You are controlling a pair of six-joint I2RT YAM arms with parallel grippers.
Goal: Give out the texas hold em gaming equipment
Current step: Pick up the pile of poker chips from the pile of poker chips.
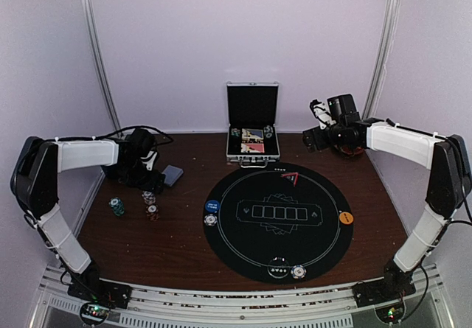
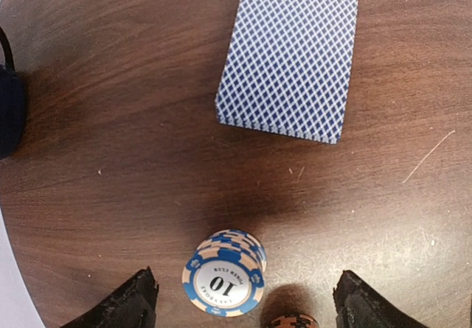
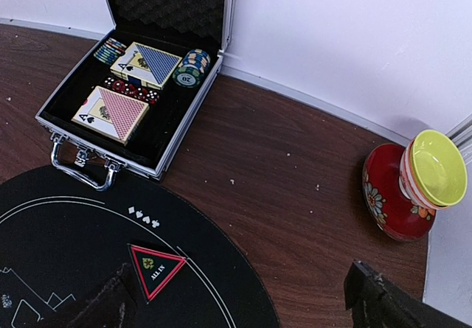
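- The left gripper (image 2: pixel 245 287) hangs over the far-left part of the tabletop (image 1: pixel 147 254), jaws spread wide and pinching nothing.
- Between its fingers (image 2: pixel 125 306) stands a short blue-and-peach chip stack (image 2: pixel 223 273) marked 10 (nearer one finger than the other, with bare wood showing on both sides).
- An orange-edged chip stack (image 2: pixel 293 320) stands just beside it toward the near edge, and a teal chip stack (image 1: pixel 116 206) stands apart from both, closer to the left edge.
- The deck of cards (image 2: pixel 287 57) lies face down beyond the chips toward the far edge, its blue lattice back up, touching nothing.
- A round black mat (image 1: pixel 243 254) covers the middle and right of the tabletop. A blue button (image 1: pixel 212 206) and a white chip (image 1: pixel 211 220) sit side by side at its left rim, an orange button (image 1: pixel 346 217) at its right rim, and a second white chip (image 1: pixel 298 272) at its near rim.
- The right gripper (image 3: pixel 240 302) hovers over the far-right part of the tabletop, jaws wide apart and empty.
- The silver case (image 3: pixel 166 4) stands open at the middle of the far edge, holding boxed decks (image 3: pixel 147 63), red dice (image 3: pixel 129 88) and more chips (image 3: pixel 192 66).
- A red pot (image 3: pixel 391 195) with a yellow inside stands upright in the far-right corner.
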